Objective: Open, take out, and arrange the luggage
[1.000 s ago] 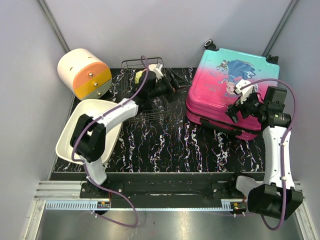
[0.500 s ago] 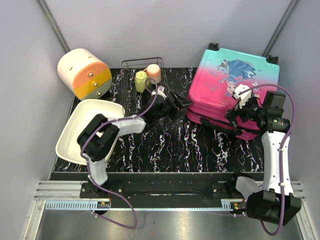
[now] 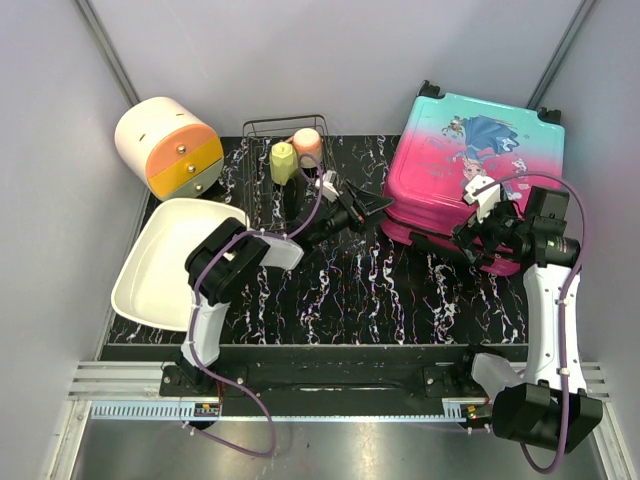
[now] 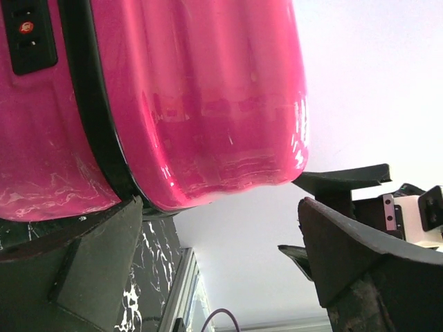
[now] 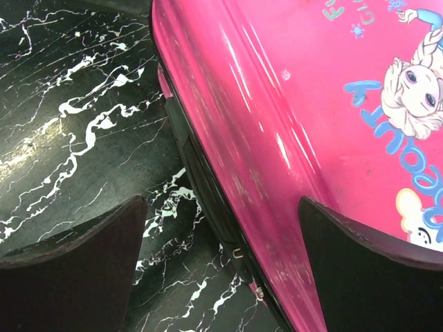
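The luggage (image 3: 470, 160) lies flat at the back right of the table, hot pink fading to teal, with the cartoon girl print facing up. My left gripper (image 3: 368, 206) is open and empty at its left front corner. In the left wrist view the pink shell (image 4: 208, 104) and black zipper trim (image 4: 97, 138) sit just beyond my open gripper (image 4: 221, 256). My right gripper (image 3: 470, 232) is open above the front edge. In the right wrist view it (image 5: 221, 263) straddles the pink lid (image 5: 291, 104) and the zipper trim (image 5: 208, 180) without touching them.
A white-and-orange round drawer box (image 3: 168, 147) stands at the back left. A wire basket (image 3: 262, 130) holding a yellow and a pink item is behind the left arm. A white tray (image 3: 170, 260) lies at the front left. Grey walls close in on both sides.
My left arm has swung right, from the wire basket to the suitcase's left front corner. The suitcase has shifted slightly toward the back right. My right gripper has hardly moved.
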Tool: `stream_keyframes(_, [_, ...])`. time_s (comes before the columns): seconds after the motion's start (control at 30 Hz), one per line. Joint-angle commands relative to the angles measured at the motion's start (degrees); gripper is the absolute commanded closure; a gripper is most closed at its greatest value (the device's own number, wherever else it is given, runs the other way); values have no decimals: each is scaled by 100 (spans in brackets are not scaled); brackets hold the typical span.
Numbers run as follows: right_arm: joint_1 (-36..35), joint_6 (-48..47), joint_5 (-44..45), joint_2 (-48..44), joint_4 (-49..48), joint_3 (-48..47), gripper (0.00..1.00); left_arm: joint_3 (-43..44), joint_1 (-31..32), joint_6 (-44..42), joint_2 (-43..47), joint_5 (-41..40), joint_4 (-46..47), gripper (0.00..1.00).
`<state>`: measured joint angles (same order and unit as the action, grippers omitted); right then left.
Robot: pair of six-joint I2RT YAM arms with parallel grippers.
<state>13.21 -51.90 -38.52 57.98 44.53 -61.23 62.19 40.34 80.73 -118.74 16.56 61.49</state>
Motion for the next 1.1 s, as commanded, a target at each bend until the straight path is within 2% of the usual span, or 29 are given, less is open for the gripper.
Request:
stream_keyframes(0.0, [-38,-233,117,-155,301,-82,0,-93,-175,286,-159,-574,1901,1])
stream_keyframes(0.27, [-38,-119,99,-23,345,-240,0,-471,-254,66,315,-882,972,1])
stream_keyframes(0.5, [-38,-49,126,-111,275,-179,0,-646,53,-136,895,-1128,162,1])
stream_keyframes(0.6, [-38,-13,47,-172,249,-117,0,-892,18,-592,1291,-971,134,1])
stream_keyframes(0.73, [-117,205,90,-374,-268,233,3,-1297,-210,-1732,1957,-261,-57,1])
stream_keyframes(0.77, [-456,537,282,-418,-522,304,3,-1358,-263,-2014,2116,-171,-267,1])
stream_keyframes(0.8, [-677,636,902,-419,-934,348,4,-1455,-298,-2365,2327,-127,-574,1])
stream_keyframes(0.83, [-941,672,1239,-384,-1094,410,4,-1491,-298,-3300,2825,-266,-1291,1])
stream_keyframes(0.87, [-1509,681,2025,-305,-1226,419,5,-1491,-298,-3779,3056,-267,-1594,1])
stream_keyframes(0.9, [-1836,716,2442,-252,-1524,419,6,-1447,-359,-4158,3258,-215,-1945,1])
stream_keyframes(0.93, [-2118,725,2811,-199,-1683,402,7,-1351,-447,-4492,3556,-179,-2871,1])
stream_keyframes(0.97, [-2730,734,3537,-34,-1815,367,7,-1089,-570,-4548,3655,-83,-3341,1])
stream_keyframes(1.07, [-3569,455,4700,379,-2273,244,7,-571,-1307,-4539,3919,567,-4844,1])
